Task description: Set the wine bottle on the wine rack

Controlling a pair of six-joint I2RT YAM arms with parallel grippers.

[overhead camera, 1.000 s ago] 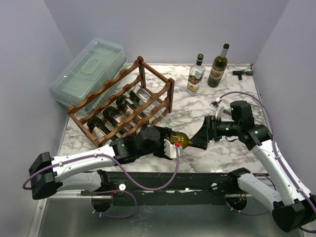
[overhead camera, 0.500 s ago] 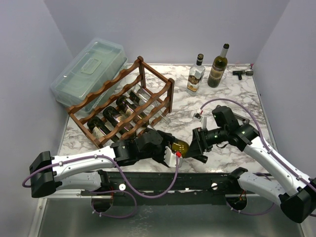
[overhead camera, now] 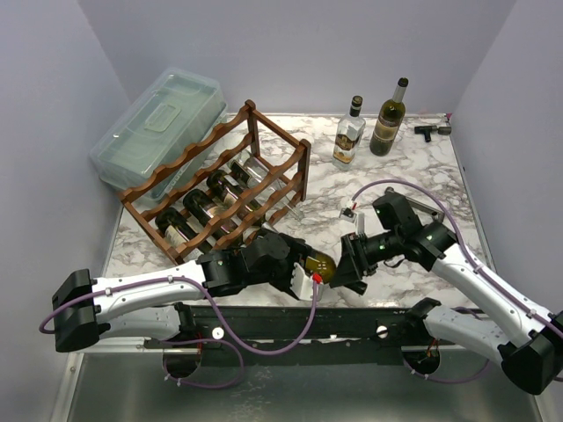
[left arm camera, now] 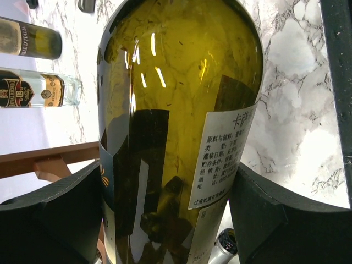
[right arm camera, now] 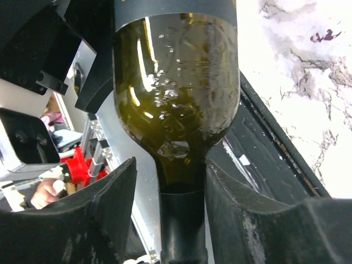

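Okay, wine bottle [overhead camera: 322, 260] is not on the wine rack [overhead camera: 217, 186]. It sits out past the rack's front right corner, near it but apart, lying roughly level with its base toward the left arm and its neck toward the right arm. Whether it is clear of the table [overhead camera: 413, 180] I cannot tell.

Left gripper [overhead camera: 307, 262] is clamped on the bottle's body. In the left wrist view both black fingers [left arm camera: 55, 220] press against the olive glass, one on each side, with the white back label [left arm camera: 224, 159] facing the camera.

Right gripper [overhead camera: 342, 268] is at the neck end, on the side of the bottle away from the rack. In the right wrist view its fingers [right arm camera: 104, 220] straddle the dark neck [right arm camera: 182, 220]. One side looks to be touching and a sliver of gap shows on the other, so I cannot tell whether it actually pinches.

Rack's lower tier holds several dark bottles [overhead camera: 209, 200] lying down. A clear lidded box [overhead camera: 158, 123] lies just behind the rack on its left. Two upright bottles stand well off the rack's right end toward the back wall: a clear one [overhead camera: 349, 134] and a dark green one [overhead camera: 388, 119].
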